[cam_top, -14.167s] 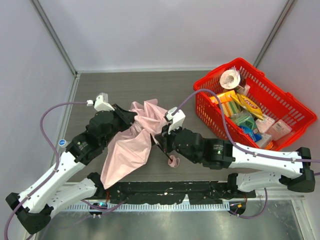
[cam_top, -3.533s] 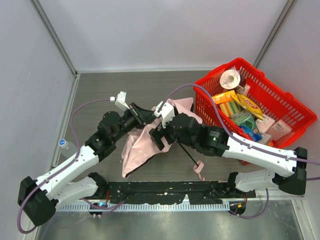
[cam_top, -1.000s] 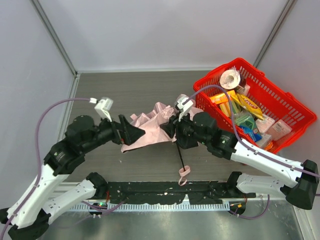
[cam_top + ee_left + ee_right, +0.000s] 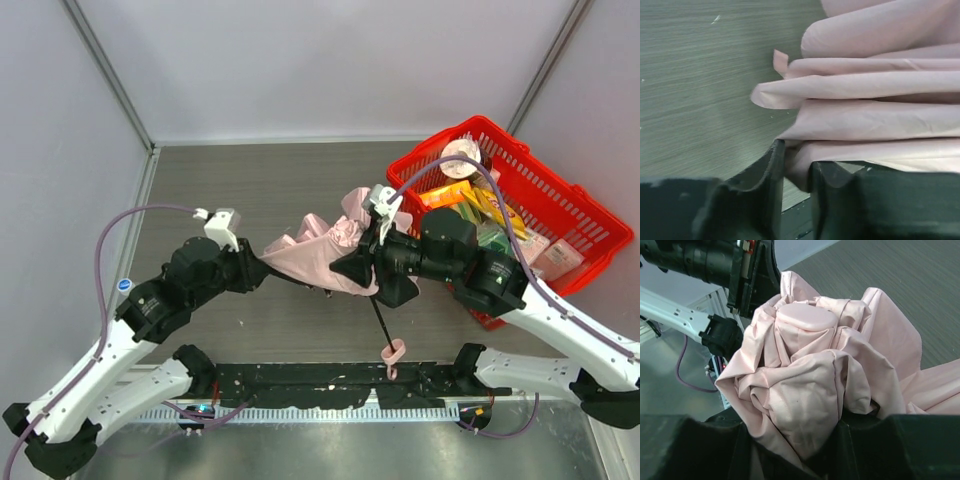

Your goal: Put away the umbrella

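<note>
Pale pink fabric compact umbrella spans between both arms over the grey wood-grain table, left gripper pinching its canopy edge, right gripper clamping its bunched top.

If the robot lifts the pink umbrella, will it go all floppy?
The umbrella cloth would probably flop; it bunches in soft folds. Its thin black rod looks straight, so that part likely stays stiff. The cloth looks shiny, so it may slip from a pinch.
</note>
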### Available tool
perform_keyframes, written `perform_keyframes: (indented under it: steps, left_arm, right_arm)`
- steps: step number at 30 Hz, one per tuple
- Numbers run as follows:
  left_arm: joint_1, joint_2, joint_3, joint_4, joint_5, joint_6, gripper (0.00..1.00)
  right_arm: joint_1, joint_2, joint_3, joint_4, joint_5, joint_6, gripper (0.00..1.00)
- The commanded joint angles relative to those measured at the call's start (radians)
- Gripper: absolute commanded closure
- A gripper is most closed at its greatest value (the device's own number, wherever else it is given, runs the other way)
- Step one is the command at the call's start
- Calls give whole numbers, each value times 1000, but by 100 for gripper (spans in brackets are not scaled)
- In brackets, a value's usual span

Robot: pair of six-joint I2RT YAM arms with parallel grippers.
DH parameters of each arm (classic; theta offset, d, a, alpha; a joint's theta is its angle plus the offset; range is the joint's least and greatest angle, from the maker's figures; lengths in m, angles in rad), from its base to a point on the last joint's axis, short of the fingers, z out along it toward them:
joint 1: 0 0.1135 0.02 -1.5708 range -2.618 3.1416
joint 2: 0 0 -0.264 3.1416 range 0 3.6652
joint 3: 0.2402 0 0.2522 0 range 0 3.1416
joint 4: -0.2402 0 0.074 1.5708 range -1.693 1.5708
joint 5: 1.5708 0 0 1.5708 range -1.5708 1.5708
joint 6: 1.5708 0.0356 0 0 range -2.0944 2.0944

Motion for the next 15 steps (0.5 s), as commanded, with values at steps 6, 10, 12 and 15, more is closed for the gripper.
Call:
perform_keyframes:
  steps: [6,10,12,15]
  left_arm:
    - [16,-195,92,-130,-435,-40,29]
    - [14,-363,74,-92,-488,-31,22]
    - [16,-423,74,-80,-492,-15,21]
    - [16,-467,79,-75,-480,-7,17]
  right_arm:
    - [-1,256,355,85,237,-55,99]
    - [1,506,567,42,411,-227,100]
    - [-1,616,674,22,547,-338,99]
    - [-1,762,852,16,760,-502,100]
